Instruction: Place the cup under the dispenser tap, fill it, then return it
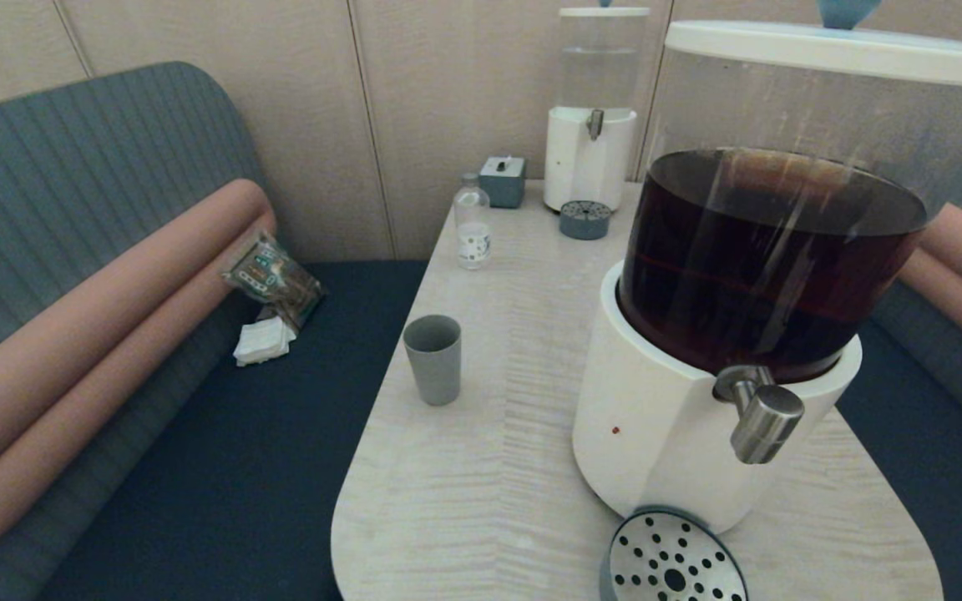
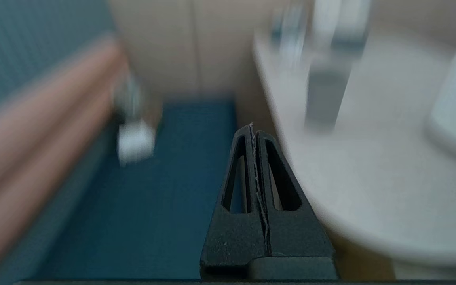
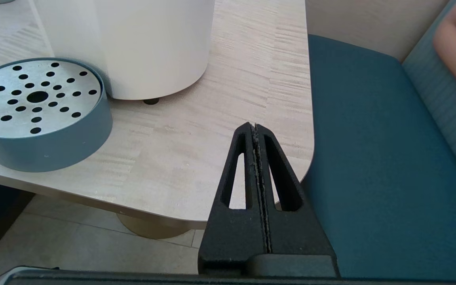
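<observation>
The grey-green cup [image 1: 432, 359] stands upright and empty near the table's left edge, well to the left of the large dispenser [image 1: 656, 417] of dark brown liquid. That dispenser's steel tap [image 1: 761, 417] juts out over a perforated drip tray [image 1: 673, 559] at the table's front edge. Neither arm shows in the head view. My left gripper [image 2: 253, 127] is shut and empty, off the table's left front corner, with the cup [image 2: 325, 99] ahead of it. My right gripper [image 3: 255, 126] is shut and empty by the table's right front corner, near the drip tray [image 3: 34, 103].
A small clear bottle [image 1: 473, 221], a grey box [image 1: 503, 180] and a smaller dispenser with clear liquid [image 1: 591, 117] stand at the table's far end. Blue bench seats flank the table [image 1: 489, 467]; a snack packet [image 1: 272, 280] and a napkin lie on the left seat.
</observation>
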Tool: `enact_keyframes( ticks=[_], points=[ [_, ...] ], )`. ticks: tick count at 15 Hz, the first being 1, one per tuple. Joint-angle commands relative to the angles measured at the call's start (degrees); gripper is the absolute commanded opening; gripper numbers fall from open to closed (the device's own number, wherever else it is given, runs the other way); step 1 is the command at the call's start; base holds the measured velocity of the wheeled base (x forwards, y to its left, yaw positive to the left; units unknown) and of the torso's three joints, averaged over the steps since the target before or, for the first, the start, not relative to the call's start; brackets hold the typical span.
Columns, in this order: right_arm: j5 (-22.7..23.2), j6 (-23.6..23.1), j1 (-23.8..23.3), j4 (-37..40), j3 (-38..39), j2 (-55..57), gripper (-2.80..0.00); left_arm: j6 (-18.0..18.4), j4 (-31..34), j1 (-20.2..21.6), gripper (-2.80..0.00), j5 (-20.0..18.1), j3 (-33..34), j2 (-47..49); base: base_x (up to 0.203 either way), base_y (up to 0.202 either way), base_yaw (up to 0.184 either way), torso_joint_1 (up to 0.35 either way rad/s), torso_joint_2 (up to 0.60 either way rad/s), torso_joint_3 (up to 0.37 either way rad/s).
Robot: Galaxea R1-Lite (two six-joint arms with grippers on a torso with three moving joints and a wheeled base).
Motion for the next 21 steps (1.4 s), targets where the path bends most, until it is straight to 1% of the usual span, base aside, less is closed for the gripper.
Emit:
enact_keyframes(
  ticks=[1, 3, 5, 12, 21],
  points=[
    [0.02, -0.05, 0.0, 0.0, 0.53, -0.31, -2.8, 0.43, 4.7, 0.04, -2.8, 0.86, -0.07, 0.1, 0.0, 0.0, 0.0, 0.0, 0.0, 0.0],
    [0.02, -0.05, 0.0, 0.0, 0.53, -0.31, -2.8, 0.41, 6.71, 0.0, -2.8, 3.62, -0.03, 0.11, 0.0, 0.0, 0.0, 0.0, 0.0, 0.0],
    [0.02, -0.14, 0.0, 0.0, 0.53, -0.31, -2.8, -0.24, 13.61, -0.03, -2.8, 5.15, -0.45, 0.11, 0.0, 0.0, 0.0, 0.0, 0.0, 0.0],
    [0.02, -0.14, 0.0, 0.0, 0.53, -0.31, -2.8, -0.43, 12.01, -0.04, -2.8, 5.39, -0.01, 0.02, 0.0, 0.0, 0.0, 0.0, 0.0, 0.0],
    [-0.15, -0.05, 0.0, 0.09, 0.53, -0.31, -2.8, -0.54, 11.98, 0.03, -2.8, 5.41, 0.0, 0.02, 0.0, 0.0, 0.0, 0.0, 0.0, 0.0]
  ],
)
